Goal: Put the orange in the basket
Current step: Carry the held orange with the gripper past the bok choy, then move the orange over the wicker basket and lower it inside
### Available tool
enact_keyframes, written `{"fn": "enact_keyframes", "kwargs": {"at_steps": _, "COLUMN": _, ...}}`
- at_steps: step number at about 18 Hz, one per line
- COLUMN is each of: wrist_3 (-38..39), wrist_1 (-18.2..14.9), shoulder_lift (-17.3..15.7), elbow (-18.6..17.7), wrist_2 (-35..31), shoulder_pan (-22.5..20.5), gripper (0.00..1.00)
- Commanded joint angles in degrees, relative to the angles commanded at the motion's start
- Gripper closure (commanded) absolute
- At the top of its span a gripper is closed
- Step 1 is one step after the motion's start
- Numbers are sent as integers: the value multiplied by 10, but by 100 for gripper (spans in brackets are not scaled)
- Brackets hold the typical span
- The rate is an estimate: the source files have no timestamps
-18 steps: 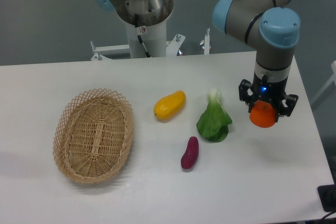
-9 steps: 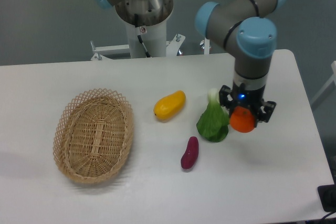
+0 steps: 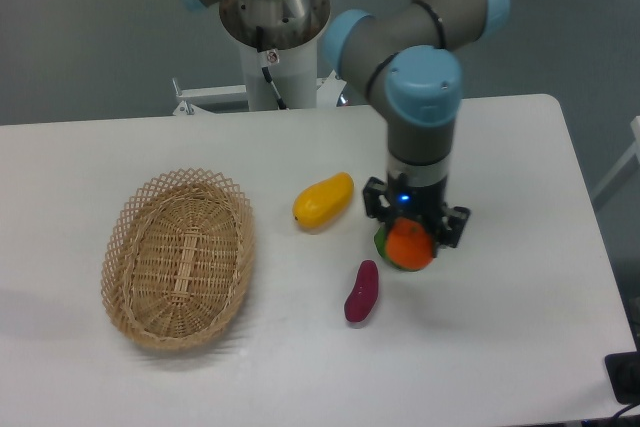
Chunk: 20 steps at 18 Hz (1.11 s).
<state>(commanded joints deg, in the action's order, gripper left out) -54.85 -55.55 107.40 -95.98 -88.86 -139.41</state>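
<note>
A white tabletop (image 3: 150, 147) with rounded corners fills most of the view; grey-green floor (image 3: 90, 37) lies behind it; light is even.

One orange (image 3: 410, 246), one basket (image 3: 179, 258), one yellow fruit (image 3: 323, 200), one purple vegetable (image 3: 362, 292), seemingly one leafy green (image 3: 383, 240).

The arm (image 3: 420, 67) reaches out from its base at the table's far edge, the grey links bent at blue-capped joints; the wrist points straight down; the gripper (image 3: 412, 243) hangs below it, black fingers (image 3: 372, 205) clamped around a round object.
</note>
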Motion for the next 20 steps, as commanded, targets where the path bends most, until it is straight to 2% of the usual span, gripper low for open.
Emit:
{"fn": "enact_keyframes", "kwargs": {"at_steps": 4, "wrist_3": 48, "wrist_1": 3, "shoulder_lift": 4, "elbow": -2, "wrist_2": -1, "shoulder_pan": 54, "gripper": 38}}
{"fn": "enact_keyframes", "kwargs": {"at_steps": 6, "wrist_3": 80, "wrist_1": 4, "shoulder_lift": 6, "elbow": -3, "wrist_2": -3, "shoulder_pan": 96, "gripper": 37}}
{"fn": "enact_keyframes", "kwargs": {"at_steps": 12, "wrist_3": 109, "wrist_1": 5, "shoulder_lift": 5, "elbow": -11, "wrist_2": -4, "shoulder_pan": 175, "gripper": 36}}
{"fn": "enact_keyframes", "kwargs": {"at_steps": 17, "wrist_3": 178, "wrist_1": 59, "shoulder_lift": 25, "elbow": -46, "wrist_2": -5, "shoulder_pan": 231, "gripper": 37}}
{"fn": "enact_keyframes", "kwargs": {"at_steps": 20, "wrist_3": 181, "wrist_1": 61, "shoulder_lift": 25, "elbow": -56, "wrist_2": -5, "shoulder_pan": 246, "gripper": 37}}
